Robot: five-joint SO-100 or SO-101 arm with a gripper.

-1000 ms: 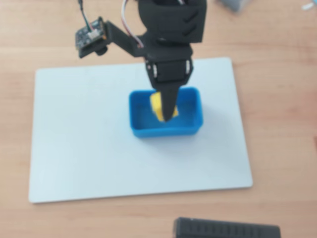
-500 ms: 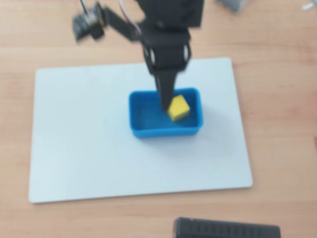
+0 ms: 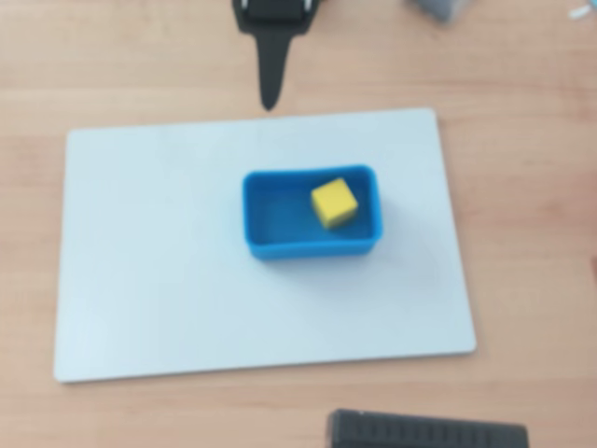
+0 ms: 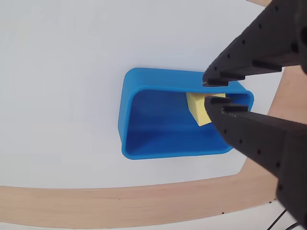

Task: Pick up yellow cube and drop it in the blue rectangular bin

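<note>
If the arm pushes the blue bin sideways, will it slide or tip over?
The blue bin would probably slide: it is low and wide on the smooth white board. It looks like stiff, light plastic. The yellow cube inside may shift too.
</note>
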